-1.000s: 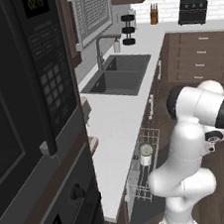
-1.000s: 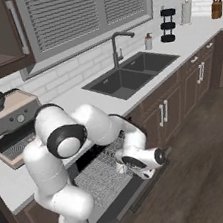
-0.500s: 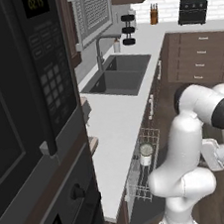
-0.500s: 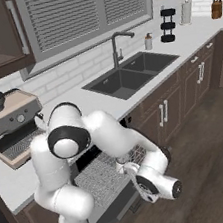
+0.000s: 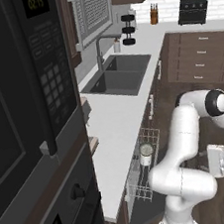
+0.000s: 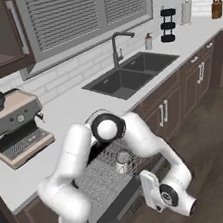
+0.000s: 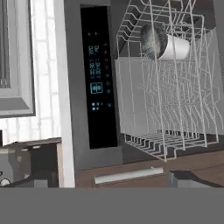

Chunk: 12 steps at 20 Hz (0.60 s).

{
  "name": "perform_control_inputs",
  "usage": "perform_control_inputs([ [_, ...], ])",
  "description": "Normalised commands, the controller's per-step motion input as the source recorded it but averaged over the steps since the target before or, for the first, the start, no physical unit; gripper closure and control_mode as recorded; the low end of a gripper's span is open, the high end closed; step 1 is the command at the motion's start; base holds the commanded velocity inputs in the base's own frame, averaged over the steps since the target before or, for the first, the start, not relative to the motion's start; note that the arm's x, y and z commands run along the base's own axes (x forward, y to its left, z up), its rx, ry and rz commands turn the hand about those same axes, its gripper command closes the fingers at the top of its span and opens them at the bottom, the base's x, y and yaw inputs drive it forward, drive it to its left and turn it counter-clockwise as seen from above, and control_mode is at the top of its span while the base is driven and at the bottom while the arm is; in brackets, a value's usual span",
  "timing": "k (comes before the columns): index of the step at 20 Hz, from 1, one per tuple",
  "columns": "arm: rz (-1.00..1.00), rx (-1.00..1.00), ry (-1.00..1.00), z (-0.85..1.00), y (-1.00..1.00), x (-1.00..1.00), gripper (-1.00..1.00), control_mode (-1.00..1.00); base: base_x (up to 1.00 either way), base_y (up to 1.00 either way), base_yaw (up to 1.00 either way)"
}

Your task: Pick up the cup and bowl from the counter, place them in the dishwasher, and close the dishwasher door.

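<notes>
Down in the white wire rack (image 6: 105, 177), the cup (image 6: 123, 158) sits snug. Next thing is the dishwasher door (image 7: 94, 83) (flat, stiff, probably heavy); push near its far edge. The gripper (image 5: 218, 161) hangs low, jaws spread wide, holding nothing.

I see the cup (image 6: 123, 158) standing upright in the white wire rack (image 6: 101, 178) of the dishwasher (image 6: 116, 196), pale and cylindrical; from the left it (image 5: 146, 151) sits near the rack's counter-side end. In the hand view the cup (image 7: 168, 47) carries the grey bowl (image 7: 153, 41) on its mouth. The rack is pulled out below the pale counter (image 6: 77, 108). The door (image 7: 92, 83) is open, the dark control strip on the body under the counter.
</notes>
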Motion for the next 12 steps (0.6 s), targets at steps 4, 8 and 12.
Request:
perform_control_inputs([
  [4,0.09,0.01,-0.18,-0.69,-0.24,0.13,-1.00,-1.00,0.00,0.00,0.00],
  [8,0.09,0.05,-0.28,-0.77,0.00,0.30,-1.00,-1.00,0.00,0.00,0.00],
  [12,0.00,0.04,-0.17,-0.61,0.00,0.62,-1.00,-1.00,0.00,0.00,0.00],
])
